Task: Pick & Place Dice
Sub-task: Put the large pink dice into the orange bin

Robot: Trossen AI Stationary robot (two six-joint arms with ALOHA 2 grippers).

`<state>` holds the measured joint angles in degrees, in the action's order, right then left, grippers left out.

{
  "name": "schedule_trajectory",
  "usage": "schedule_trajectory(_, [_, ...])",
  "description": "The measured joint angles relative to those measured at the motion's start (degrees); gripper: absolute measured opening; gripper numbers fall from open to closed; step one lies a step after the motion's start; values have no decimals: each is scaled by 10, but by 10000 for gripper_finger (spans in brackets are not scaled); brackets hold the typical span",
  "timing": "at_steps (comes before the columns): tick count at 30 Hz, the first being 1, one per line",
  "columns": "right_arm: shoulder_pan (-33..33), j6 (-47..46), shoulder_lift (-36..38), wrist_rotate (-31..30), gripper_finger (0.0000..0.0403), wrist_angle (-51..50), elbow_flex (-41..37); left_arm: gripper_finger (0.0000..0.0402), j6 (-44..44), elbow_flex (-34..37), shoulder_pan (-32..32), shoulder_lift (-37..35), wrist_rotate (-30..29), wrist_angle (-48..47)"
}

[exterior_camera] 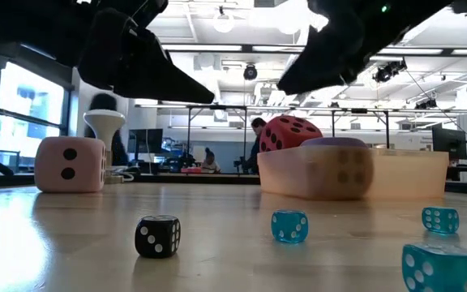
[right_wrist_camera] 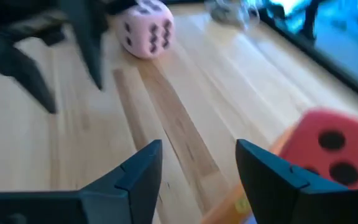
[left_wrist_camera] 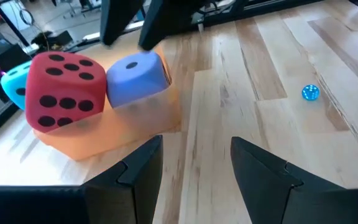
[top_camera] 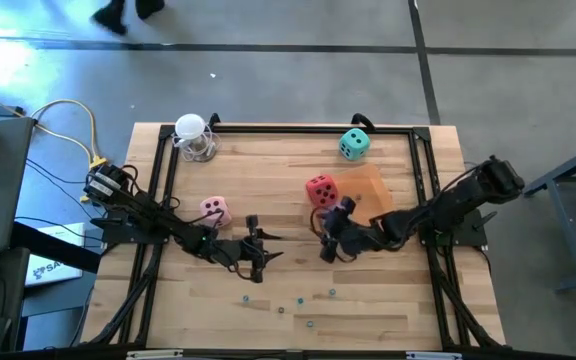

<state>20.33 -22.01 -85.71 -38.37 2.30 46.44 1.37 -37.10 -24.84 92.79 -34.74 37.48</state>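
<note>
The purple die (left_wrist_camera: pixel 135 78) lies in a translucent orange tray (left_wrist_camera: pixel 104 134), one pip up. The red die (left_wrist_camera: pixel 64 87) sits tilted against it at the tray's corner. The pink die (top_camera: pixel 214 210) rests on the wood near the table's left. The teal die (top_camera: pixel 354 143) rests at the far right. My right gripper (top_camera: pixel 324 240) hangs open just on the near side of the purple die (top_camera: pixel 343 207), touching nothing. My left gripper (top_camera: pixel 266 248) stands open at mid-table, facing the tray, with bare wood between its fingers (left_wrist_camera: pixel 135 174).
Several tiny dice, blue ones (exterior_camera: pixel 289 226) and a black one (exterior_camera: pixel 157 236), lie scattered near the table's near edge. A white ball on a wire stand (top_camera: pixel 194 135) is at the far left. Black rails (top_camera: pixel 298 127) frame the tabletop.
</note>
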Motion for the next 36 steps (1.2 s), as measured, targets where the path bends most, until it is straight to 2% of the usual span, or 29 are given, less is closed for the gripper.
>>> schedule_trajectory(5, [28,55,0,-35,236,31,0,182,-1,0,0,0,2,-1])
schedule_trajectory(13, [30,58,0,-33,294,67,0,182,-42,0,1,0,4,-1])
schedule_trajectory(17, [30,63,0,-31,305,69,0,182,-43,0,4,0,5,-12])
schedule_trajectory(25, [30,71,0,-30,303,70,0,190,17,0,2,0,5,-10])
schedule_trajectory(29, [30,71,0,-30,303,70,0,229,25,0,-4,0,4,-8])
schedule_trajectory(36, [30,71,0,-30,302,70,0,340,5,0,-6,0,4,-8])
